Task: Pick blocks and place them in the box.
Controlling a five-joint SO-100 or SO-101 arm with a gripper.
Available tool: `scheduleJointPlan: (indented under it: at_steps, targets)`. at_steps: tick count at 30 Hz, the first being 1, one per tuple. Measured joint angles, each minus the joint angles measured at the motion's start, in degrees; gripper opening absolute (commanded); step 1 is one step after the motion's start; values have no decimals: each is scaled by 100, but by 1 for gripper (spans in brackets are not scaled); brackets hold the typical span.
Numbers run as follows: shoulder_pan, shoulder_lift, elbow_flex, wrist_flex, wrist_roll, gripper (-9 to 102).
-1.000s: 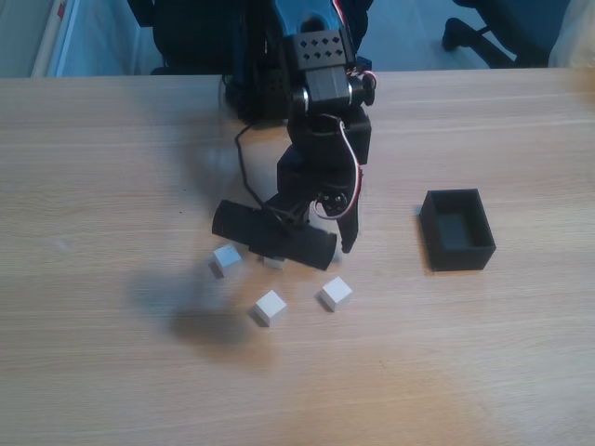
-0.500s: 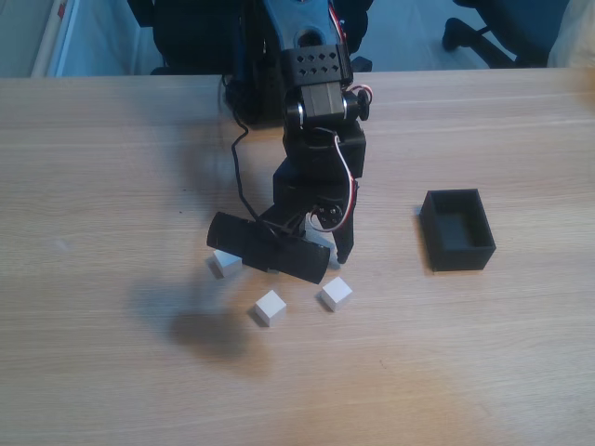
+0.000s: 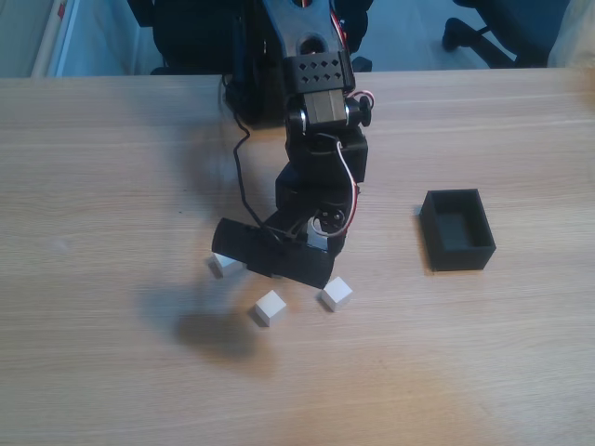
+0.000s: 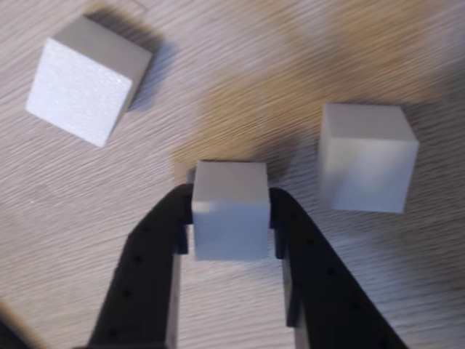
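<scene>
Clamping one white block [image 4: 231, 211] at centre frame of the wrist view, the gripper [image 4: 231, 218] is pinching it between both fingers. Lifting and carrying toward the black box [image 3: 457, 229], at the fixed view's right, is looking due next.

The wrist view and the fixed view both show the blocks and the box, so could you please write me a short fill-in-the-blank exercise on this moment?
1. In the wrist view, the gripper has its two fingers closed on one white ____.
2. In the wrist view, ____ other white blocks lie loose on the table.
3. The open-topped box is ____ in colour.
4. In the fixed view, the inside of the box holds ____ blocks.

Missing words: block; two; black; no
</scene>
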Motion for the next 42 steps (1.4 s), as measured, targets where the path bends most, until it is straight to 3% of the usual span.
scheduleJointPlan:
  at_steps: [9, 18, 28, 37, 40, 42]
  targets:
    - [-202, 404, 9, 369, 62, 0]
    - [-1371, 1793, -114, 949, 272, 0]
    - [-2813, 2021, -809, 879, 158, 1]
    - [-3287, 1564, -1002, 571, 167, 2]
    - [-3313, 1354, -1178, 466, 167, 5]
    - [-3322, 1213, -1301, 431, 176, 13]
